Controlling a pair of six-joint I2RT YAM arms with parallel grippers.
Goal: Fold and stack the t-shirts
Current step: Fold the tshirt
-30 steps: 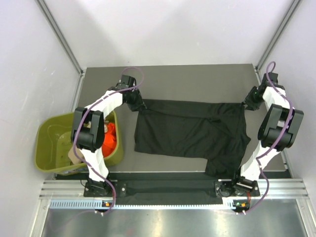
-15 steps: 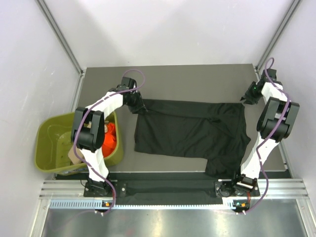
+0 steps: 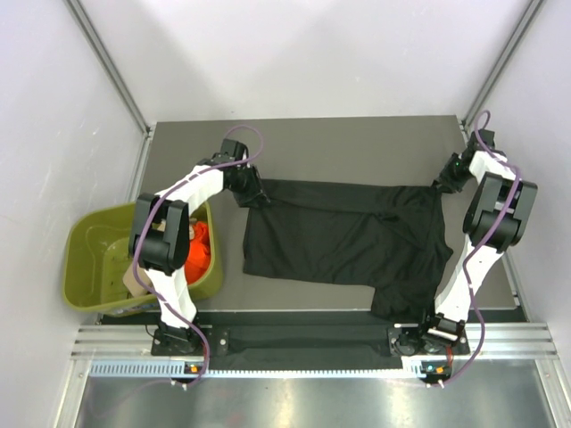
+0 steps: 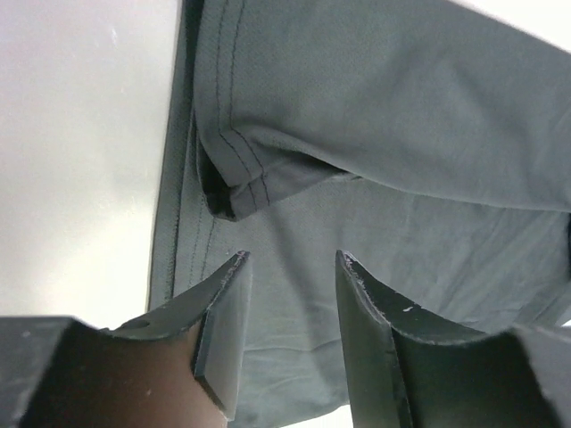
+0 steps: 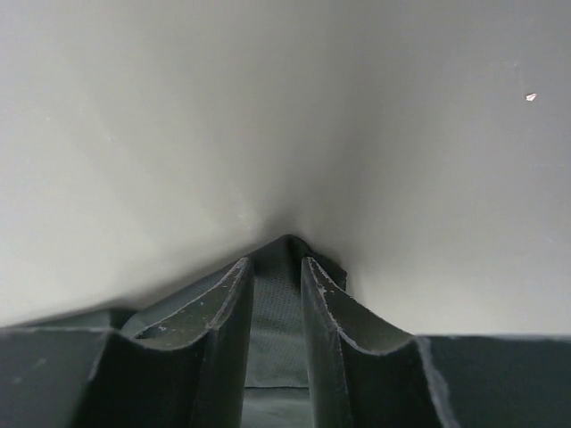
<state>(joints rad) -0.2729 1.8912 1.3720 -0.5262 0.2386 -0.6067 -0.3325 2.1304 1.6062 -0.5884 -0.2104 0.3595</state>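
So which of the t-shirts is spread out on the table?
The black t-shirt, lying open on the table; the orange-red t-shirt is bunched inside the green tub at the left.

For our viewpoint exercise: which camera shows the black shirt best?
Top external: nearly all of the black shirt shows, spread on the table. Left wrist shows only a hemmed fold beneath the open left gripper. Right wrist shows only a corner between the right gripper's still-open fingers.

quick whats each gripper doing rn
Left gripper: open, above the plain black cloth t-shirt, holding nothing.
Right gripper: closing on that shirt's corner.
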